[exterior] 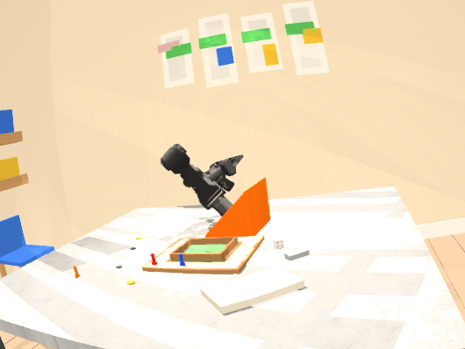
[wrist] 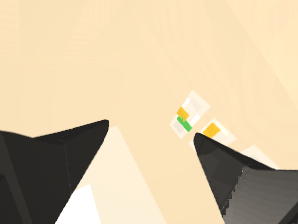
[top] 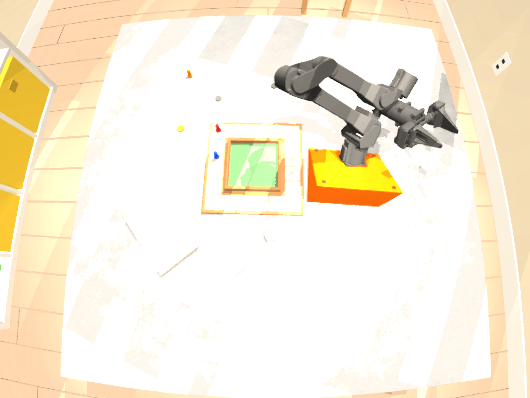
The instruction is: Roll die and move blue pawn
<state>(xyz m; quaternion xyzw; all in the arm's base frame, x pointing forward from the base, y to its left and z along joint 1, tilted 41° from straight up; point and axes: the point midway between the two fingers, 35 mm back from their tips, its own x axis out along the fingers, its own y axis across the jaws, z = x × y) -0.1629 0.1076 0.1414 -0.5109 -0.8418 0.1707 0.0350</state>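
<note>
The white die [top: 270, 236] [exterior: 278, 244] lies on the table outside the board, near the grey block. The tray [top: 225, 167] [exterior: 197, 257], wooden-walled with a green floor, sits in the middle of the board [top: 252, 204] [exterior: 151, 267]. The blue pawn [top: 216, 155] [exterior: 182, 259] stands upright on the board's track beside the tray. The red pawn [top: 218, 128] [exterior: 153, 259] stands near one corner of the board. My gripper [top: 449, 139] [wrist: 152, 130] is open and empty, raised on the far side of the arm's base, away from board and die. The board's arrows cannot be made out.
An orange pawn [top: 189, 74] [exterior: 76, 272] stands off the board. Yellow discs [top: 180, 128] [exterior: 131, 282] and small grey discs [top: 218, 98] [exterior: 118, 267] lie near it. A white slab [exterior: 254, 292] and a grey block [exterior: 296, 254] lie on the table. The orange-yellow base [top: 350, 177] [exterior: 247, 215] stands beside the board.
</note>
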